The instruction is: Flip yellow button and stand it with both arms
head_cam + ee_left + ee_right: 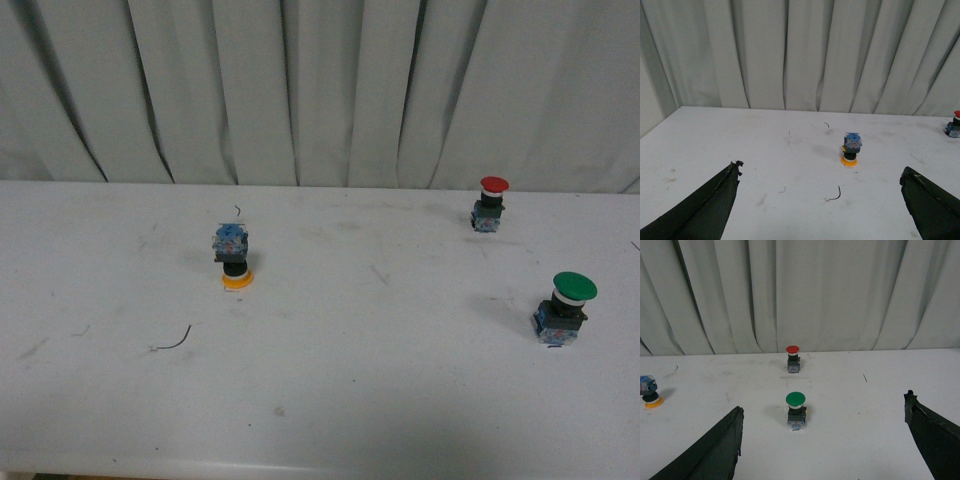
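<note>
The left pincer [820, 168] is spread wide and holds nothing; its two dark, wedge-shaped fingers [700, 210] taper to worn tips and hang above the table [400, 400], well short of any switch. The right pincer [825, 401] is equally wide and empty, facing the right side of the table. Neither arm shows in the front view, so the reach seems not yet begun. The yellow button [235, 258] sits left of the table's middle, nearer the far edge than the near one, balanced upside down on its round orange-yellow cap, with the black collar above it and the blocky blue base on top. To do this well, I would bring the left pincer in across the flat faces of the blue base, which offer squarer purchase than the rounded, likely slick cap, lift it, and let the right pincer take the collar or cap so the base can be turned down and set flat. The narrow top-heavy stack could tip at a glancing touch. A thin curled wire scrap [175, 342] lies towards the near edge from it. The red-capped switch [490, 203] stands upright near the far edge and the green-capped switch [565, 308] near the right edge, both well apart from it. The tabletop is matt white and scuffed, backed by a pleated grey curtain [320, 90].
</note>
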You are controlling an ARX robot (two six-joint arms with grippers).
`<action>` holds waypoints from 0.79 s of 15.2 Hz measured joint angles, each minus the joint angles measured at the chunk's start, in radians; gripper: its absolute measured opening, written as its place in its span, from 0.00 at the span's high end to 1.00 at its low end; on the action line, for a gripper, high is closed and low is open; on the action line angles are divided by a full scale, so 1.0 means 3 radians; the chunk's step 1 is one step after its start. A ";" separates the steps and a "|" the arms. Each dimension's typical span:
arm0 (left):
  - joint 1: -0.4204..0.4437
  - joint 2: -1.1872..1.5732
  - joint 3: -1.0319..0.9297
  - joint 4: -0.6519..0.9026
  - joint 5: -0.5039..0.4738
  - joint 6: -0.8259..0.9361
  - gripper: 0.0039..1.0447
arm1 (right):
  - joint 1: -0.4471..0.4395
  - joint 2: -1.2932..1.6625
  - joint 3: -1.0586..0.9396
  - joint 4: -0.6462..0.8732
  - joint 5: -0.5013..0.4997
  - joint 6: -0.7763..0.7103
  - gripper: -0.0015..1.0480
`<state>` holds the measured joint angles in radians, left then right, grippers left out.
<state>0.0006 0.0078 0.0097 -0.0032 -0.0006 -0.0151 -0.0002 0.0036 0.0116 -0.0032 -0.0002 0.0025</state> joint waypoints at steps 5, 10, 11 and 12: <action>0.0000 0.0000 0.0000 0.0000 0.0000 0.0000 0.06 | 0.0000 0.0000 0.0000 0.0000 0.0000 0.0000 0.06; 0.0000 0.0000 0.0000 0.0000 0.0000 0.0001 0.06 | 0.0000 0.0000 0.0000 -0.0001 0.0000 0.0000 0.06; 0.0000 0.0000 0.0000 0.0000 0.0000 0.0001 0.06 | -0.0001 0.0000 0.0000 0.0000 0.0000 0.0000 0.06; 0.0000 0.0000 0.0000 0.0000 0.0000 0.0001 0.06 | 0.0000 0.0000 0.0000 0.0000 0.0000 0.0000 0.06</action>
<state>0.0006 0.0078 0.0097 -0.0032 -0.0006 -0.0147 -0.0002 0.0036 0.0116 -0.0032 -0.0002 0.0025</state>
